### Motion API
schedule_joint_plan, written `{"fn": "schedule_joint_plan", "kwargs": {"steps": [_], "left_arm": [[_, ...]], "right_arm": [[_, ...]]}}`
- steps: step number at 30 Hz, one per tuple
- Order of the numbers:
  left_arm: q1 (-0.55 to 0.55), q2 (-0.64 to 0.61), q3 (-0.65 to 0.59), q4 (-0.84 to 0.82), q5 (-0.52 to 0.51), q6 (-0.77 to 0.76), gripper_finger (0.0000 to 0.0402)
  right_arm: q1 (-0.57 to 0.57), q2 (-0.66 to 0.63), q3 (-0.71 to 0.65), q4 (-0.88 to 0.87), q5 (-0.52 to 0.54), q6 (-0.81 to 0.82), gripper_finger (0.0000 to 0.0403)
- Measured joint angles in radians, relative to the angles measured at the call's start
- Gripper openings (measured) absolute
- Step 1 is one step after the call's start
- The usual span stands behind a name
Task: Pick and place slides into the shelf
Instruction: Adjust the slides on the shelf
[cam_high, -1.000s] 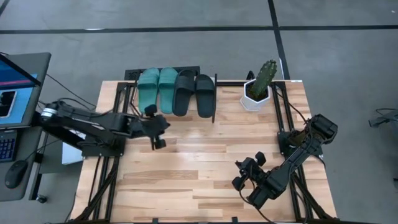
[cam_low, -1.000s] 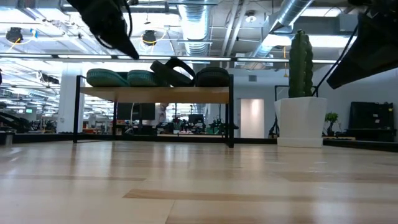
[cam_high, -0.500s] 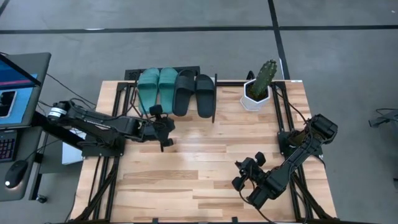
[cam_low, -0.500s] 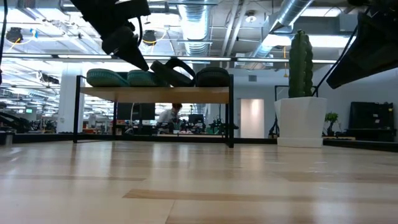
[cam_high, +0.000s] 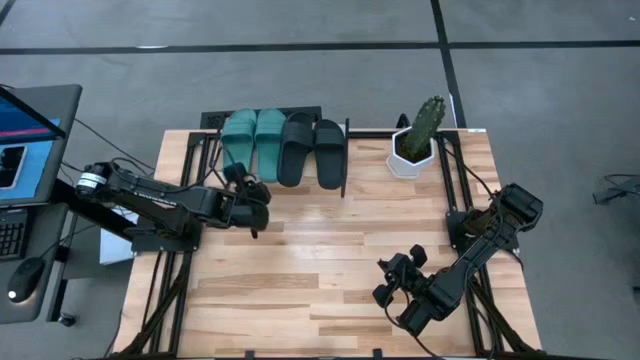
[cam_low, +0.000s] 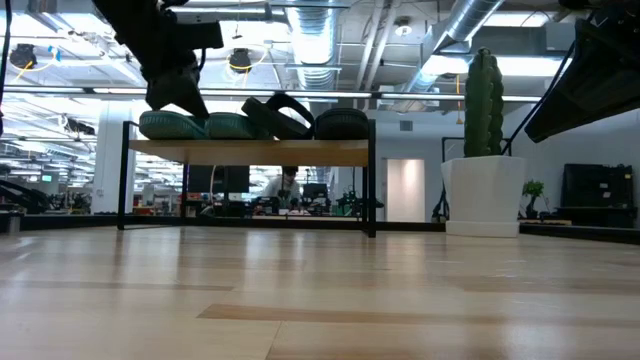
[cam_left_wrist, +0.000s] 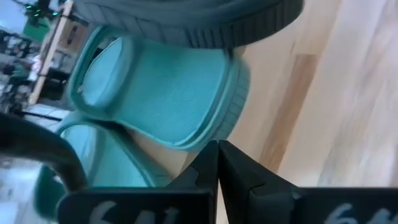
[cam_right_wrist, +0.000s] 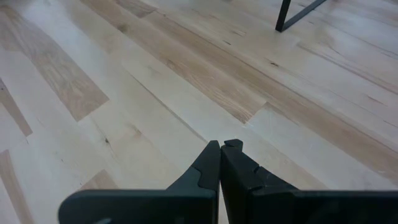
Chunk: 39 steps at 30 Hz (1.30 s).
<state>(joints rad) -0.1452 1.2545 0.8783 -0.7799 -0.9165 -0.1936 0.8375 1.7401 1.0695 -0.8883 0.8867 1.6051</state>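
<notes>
High view: all places below are given relative to the shelf (cam_high: 345, 160), which stands at the far edge of the table (cam_high: 330, 280).

Nearest the viewer, well apart from the shelf toward the table's near right: right gripper (cam_high: 385, 282), fingers pressed together, holding nothing, parked over bare wood. The right wrist view shows table planks and a bit of black metal frame ahead of its closed tips.

Just in front of the shelf's left end: left gripper (cam_high: 252, 200), fingers also pressed together and empty. The left wrist view looks past its closed tips (cam_left_wrist: 217, 163) straight at a teal sole, so it points at the green pair from close by; contact cannot be confirmed.

On the shelf's top board: all four slides lie side by side. Teal pair (cam_high: 255, 145) at the left end, black pair (cam_high: 312, 150) to their right. In the low view one black slide (cam_low: 280, 115) sits tilted, leaning against its neighbours, not flat.

Beyond the shelf's right end: potted cactus (cam_high: 418, 135), near but apart.

Handling judgement: the slides look like moulded rubber, so light, flexible and grippy, not fragile. The sole edge would bend under a pinch; the wide strap looks like the better hold, since a finger can pass under it. To settle the tilted black slide, a closed-finger nudge on its raised side may suffice.
</notes>
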Motion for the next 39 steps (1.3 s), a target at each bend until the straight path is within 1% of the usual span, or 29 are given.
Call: {"fn": "schedule_joint_plan", "kwargs": {"steps": [3,5,11,16,23,30,34,39], "left_arm": [[-0.001,0.0,0.0,-0.005,-0.005,-0.013,0.0],[-0.009,0.0,0.0,0.02,0.023,-0.01,0.0],[-0.045,0.0,0.0,0.177,0.12,0.09,0.0],[-0.038,0.002,0.0,0.254,0.151,0.164,0.0],[0.009,0.027,-0.002,0.269,0.153,0.196,0.0],[0.053,0.058,0.0,0.307,0.13,0.244,0.0],[0.073,0.058,-0.001,0.271,0.114,0.245,0.0],[0.077,0.054,-0.001,0.173,0.051,0.209,0.0]], "right_arm": [[0.0,0.0,0.0,0.0,0.0,0.0,0.0],[0.0,0.0,0.0,0.0,0.0,0.0,0.0],[0.0,0.0,0.0,0.001,0.0,0.0,0.0],[0.0,0.0,0.0,0.003,0.0,0.0,0.0],[0.001,0.0,0.0,0.01,0.0,-0.005,0.0],[0.01,0.0,0.0,0.015,0.0,-0.006,0.0],[0.013,0.0,0.0,0.022,0.0,-0.008,0.0],[0.013,0.0,0.001,0.025,0.0,-0.008,0.0]]}}
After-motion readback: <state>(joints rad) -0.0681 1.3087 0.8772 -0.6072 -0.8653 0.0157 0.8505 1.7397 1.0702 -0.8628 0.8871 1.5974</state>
